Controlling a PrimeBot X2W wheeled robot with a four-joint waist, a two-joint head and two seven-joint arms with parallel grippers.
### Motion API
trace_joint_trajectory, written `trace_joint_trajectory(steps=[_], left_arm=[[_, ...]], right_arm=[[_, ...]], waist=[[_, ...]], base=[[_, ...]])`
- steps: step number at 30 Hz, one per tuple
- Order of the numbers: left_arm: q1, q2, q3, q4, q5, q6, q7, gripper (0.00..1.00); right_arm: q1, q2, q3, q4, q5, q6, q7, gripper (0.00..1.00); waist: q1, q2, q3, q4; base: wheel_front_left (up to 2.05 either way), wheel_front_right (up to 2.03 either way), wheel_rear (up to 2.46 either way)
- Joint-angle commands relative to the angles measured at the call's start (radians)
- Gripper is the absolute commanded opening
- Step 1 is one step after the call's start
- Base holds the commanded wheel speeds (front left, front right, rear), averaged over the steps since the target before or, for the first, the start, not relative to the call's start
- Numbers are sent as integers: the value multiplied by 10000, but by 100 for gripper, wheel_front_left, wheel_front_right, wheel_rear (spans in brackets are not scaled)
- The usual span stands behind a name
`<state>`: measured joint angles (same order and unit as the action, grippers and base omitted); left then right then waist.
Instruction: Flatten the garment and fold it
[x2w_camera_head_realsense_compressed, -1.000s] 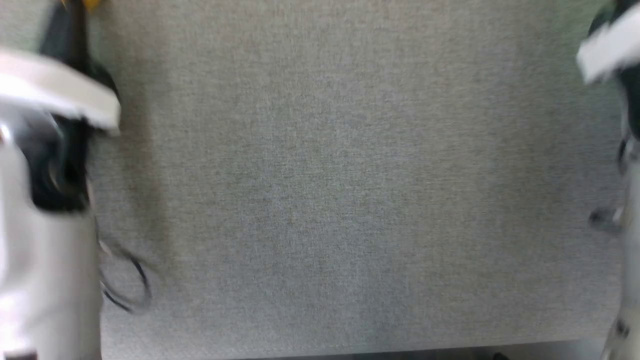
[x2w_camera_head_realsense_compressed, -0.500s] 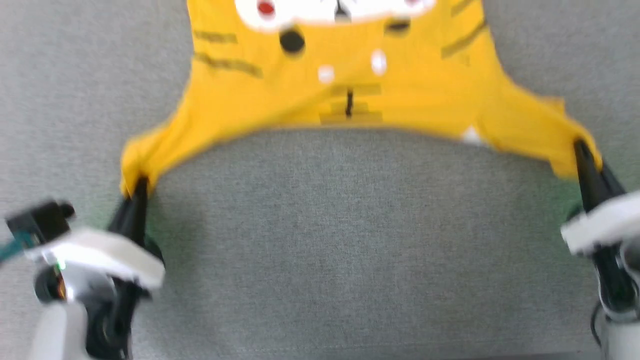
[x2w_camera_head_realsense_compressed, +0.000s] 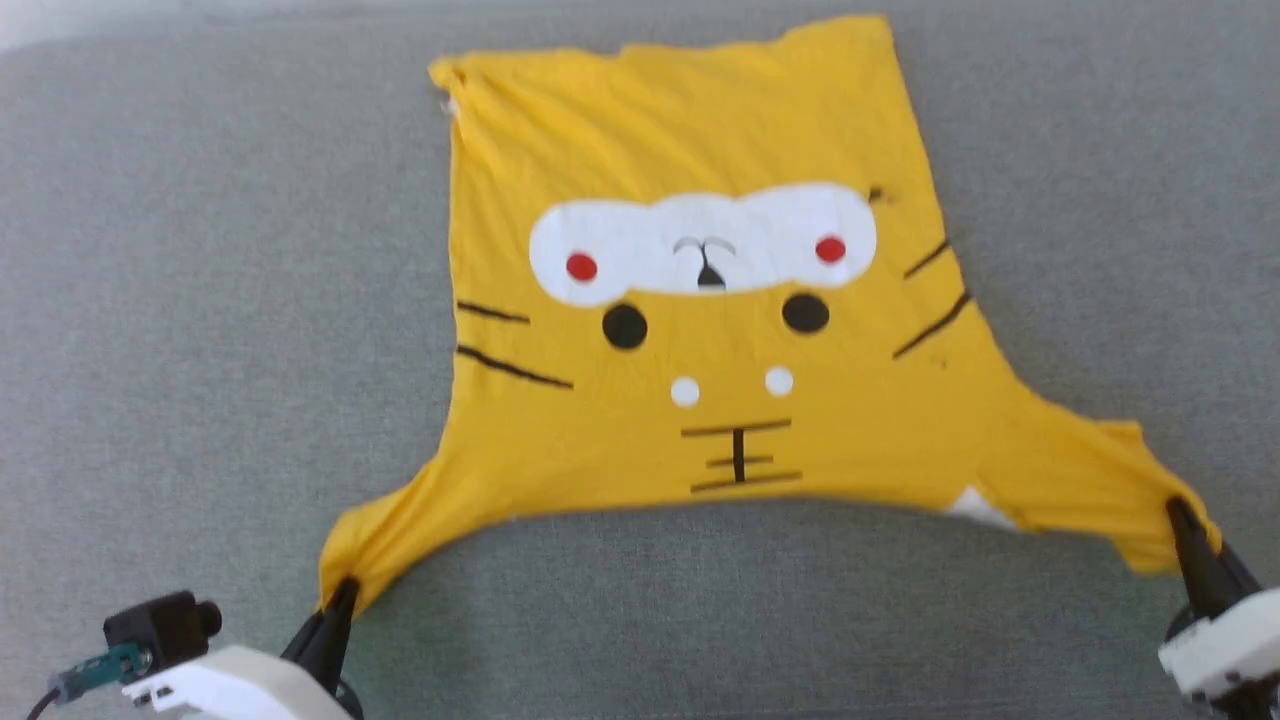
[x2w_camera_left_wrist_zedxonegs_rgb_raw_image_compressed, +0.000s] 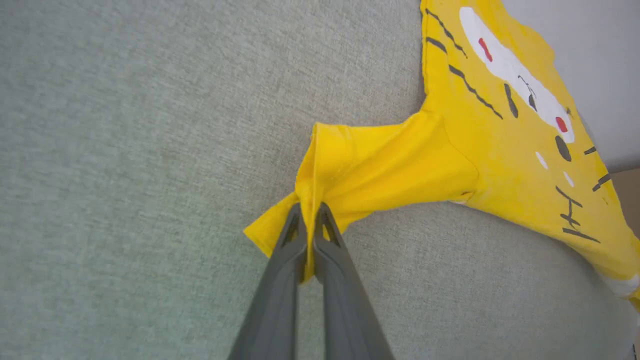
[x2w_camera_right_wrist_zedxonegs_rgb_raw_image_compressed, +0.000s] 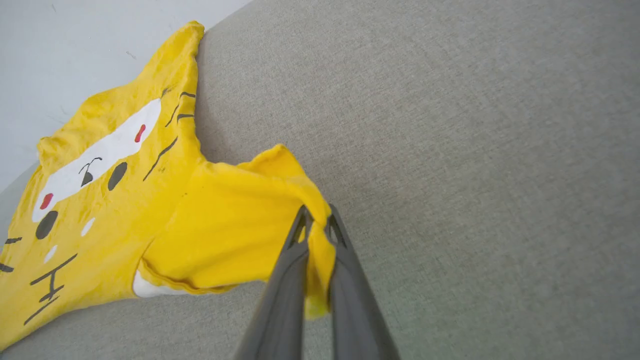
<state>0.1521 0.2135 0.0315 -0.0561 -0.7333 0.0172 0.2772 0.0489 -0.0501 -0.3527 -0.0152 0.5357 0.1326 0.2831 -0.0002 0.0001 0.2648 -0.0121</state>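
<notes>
grey fabric surf. (x2w_camera_head_realsense_compressed: 180, 300), pale bg (x2w_camera_right_wrist_zedxonegs_rgb_raw_image_compressed: 75, 40) beyond

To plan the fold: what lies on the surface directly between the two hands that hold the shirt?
Bare grey fabric surface; the garment arches beyond it from left hand to right hand, in the head view.
</notes>
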Motion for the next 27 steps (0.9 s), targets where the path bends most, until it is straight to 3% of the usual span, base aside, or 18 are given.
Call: trace_joint_trajectory(steps=[1, 18, 27], left_arm=[[196, 107, 39, -104, 12, 3, 56, 0], [1865, 105, 105, -1407, -159, 281, 344, 0], [1690, 27, -306, -1765, 101, 241, 266, 0]], right_arm=[[206, -3, -72, -100, 69, -19, 78, 0], [1790, -2, -265, -445, 599, -19, 609, 0], [1530, -1, 233, 461, 246, -19, 80, 0]], waist=[[2, -1, -635, 3], [2, -1, -1651, -99], [2, -1, -1603, 8]], base=[[0, 0, 0], [0, 0, 0], [0, 0, 0]])
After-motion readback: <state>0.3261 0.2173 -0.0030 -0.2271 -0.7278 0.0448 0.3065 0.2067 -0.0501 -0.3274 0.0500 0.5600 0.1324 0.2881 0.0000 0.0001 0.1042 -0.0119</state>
